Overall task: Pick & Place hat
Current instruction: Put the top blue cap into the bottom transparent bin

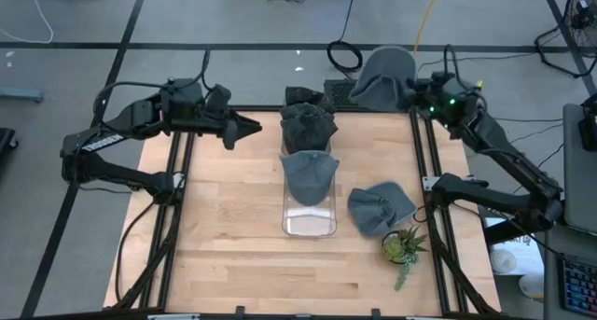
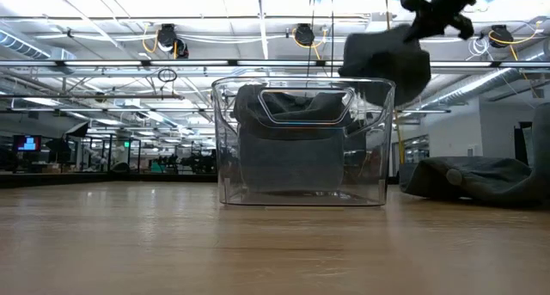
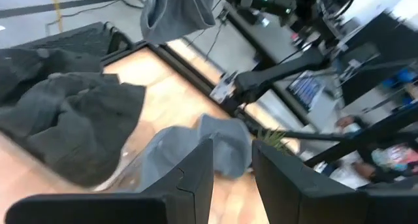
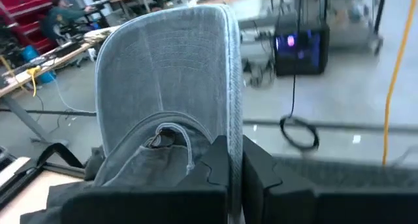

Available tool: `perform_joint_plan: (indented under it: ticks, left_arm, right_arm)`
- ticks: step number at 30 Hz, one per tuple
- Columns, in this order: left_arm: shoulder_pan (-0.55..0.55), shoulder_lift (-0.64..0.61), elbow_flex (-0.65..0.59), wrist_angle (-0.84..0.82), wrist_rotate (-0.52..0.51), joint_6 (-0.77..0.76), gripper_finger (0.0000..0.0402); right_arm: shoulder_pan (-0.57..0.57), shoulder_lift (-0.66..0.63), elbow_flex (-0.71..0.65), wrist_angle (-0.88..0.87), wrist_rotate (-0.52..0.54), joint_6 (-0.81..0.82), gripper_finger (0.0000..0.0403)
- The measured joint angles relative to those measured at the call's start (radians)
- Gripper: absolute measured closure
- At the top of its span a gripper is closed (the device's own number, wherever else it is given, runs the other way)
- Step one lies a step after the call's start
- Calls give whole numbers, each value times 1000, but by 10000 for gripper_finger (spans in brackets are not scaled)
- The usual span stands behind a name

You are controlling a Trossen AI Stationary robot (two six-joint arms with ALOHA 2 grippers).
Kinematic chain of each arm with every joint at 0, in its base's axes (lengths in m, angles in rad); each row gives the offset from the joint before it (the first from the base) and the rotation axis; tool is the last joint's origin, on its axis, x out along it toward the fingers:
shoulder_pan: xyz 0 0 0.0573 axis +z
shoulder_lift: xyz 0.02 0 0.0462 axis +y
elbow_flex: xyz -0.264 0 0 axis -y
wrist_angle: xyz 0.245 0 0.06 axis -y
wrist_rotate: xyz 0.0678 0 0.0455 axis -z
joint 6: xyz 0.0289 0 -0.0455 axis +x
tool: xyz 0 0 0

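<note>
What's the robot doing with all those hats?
The right gripper is shut on a grey hat and holds it in the air past the table's far right corner. The clear bin in the middle already has a hat in it. More hats lie in the far part of the bin, and one beside it. The left gripper waits over the far left, holding nothing.
</note>
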Motion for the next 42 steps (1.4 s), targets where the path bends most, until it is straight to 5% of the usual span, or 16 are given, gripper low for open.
perform_joint_plan:
  ticks: [14, 31, 42]
  left_arm:
    - [92, 0, 0, 161, 130, -180, 288]
    - [134, 0, 0, 355, 239, -298, 284]
    - [135, 0, 0, 400, 388, -461, 155]
  right_arm:
    - [81, 114, 284, 7, -154, -418, 403]
    - [399, 283, 551, 98, -161, -953, 403]
    - [630, 404, 650, 222, -122, -1444, 403]
